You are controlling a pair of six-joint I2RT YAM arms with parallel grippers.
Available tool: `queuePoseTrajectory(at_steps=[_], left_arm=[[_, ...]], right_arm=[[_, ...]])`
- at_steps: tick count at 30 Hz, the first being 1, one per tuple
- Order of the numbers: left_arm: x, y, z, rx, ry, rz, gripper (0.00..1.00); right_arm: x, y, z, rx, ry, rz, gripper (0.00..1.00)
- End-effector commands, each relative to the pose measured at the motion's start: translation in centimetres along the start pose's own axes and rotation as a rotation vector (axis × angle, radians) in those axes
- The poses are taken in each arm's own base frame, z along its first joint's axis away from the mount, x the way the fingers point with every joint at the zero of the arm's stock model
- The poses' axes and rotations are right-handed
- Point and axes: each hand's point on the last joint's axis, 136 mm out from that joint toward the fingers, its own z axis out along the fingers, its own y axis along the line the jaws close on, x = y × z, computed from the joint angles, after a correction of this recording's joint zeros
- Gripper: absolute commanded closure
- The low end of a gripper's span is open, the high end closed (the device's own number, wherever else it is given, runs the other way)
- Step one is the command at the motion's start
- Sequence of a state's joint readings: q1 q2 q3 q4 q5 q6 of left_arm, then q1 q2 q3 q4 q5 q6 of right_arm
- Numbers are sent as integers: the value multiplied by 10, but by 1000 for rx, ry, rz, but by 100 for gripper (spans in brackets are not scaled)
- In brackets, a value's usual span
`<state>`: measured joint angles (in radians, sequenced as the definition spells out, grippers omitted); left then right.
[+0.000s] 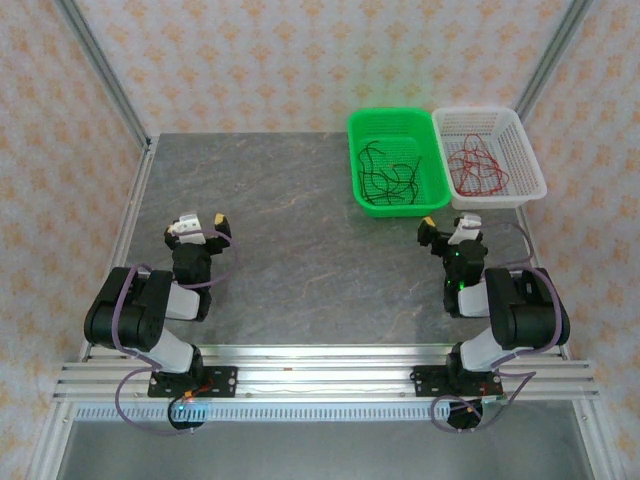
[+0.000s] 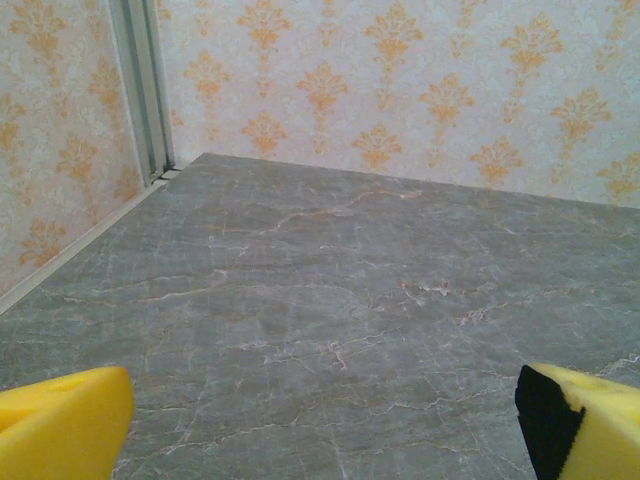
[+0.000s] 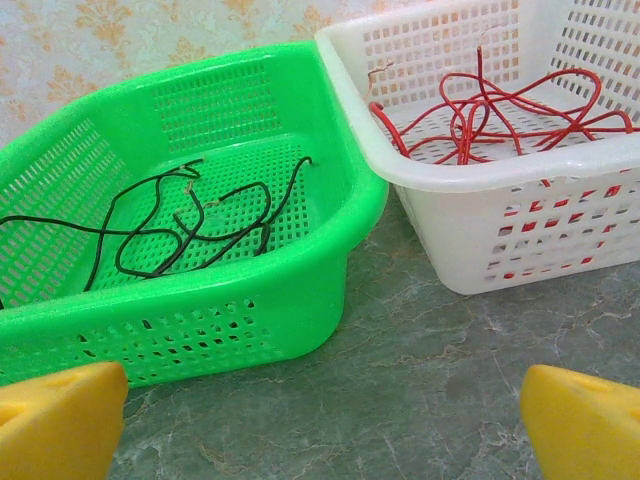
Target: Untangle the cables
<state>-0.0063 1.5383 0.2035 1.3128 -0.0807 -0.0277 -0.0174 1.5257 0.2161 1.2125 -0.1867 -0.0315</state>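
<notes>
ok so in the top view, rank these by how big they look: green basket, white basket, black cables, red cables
1. green basket and white basket: too alike to rank.
2. black cables and red cables: both clearly smaller than the baskets, and their spreads are also about alike.

The left gripper (image 2: 320, 435) is looking out low across the tabletop (image 2: 330, 300) with its jaws spread wide and bare stone showing between them. Its 2 yellow fingers (image 2: 60, 425) are poking in at the bottom corners, 1 at each side, and the right one is showing a black pad (image 2: 545, 420) on its inner face. The grey, marble-veined tabletop is stretching away to 2 walls (image 2: 400, 80) papered in a pale pattern with orange motifs. A metal post (image 2: 145, 85) is standing upright in the corner between them, at upper left.
</notes>
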Motion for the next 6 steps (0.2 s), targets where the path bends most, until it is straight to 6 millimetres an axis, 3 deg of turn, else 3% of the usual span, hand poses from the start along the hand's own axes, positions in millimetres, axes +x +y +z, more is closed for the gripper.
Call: queuePoseTrajectory(at_steps=[1, 4, 6], left_arm=[[-6, -4, 4, 23, -11, 4, 1], [-6, -4, 4, 23, -14, 3, 1], [-7, -4, 4, 23, -16, 3, 1]], right_arm=[[-15, 1, 1, 7, -50, -18, 0], [-23, 4, -3, -5, -73, -19, 0], [-45, 12, -17, -13, -101, -36, 0]])
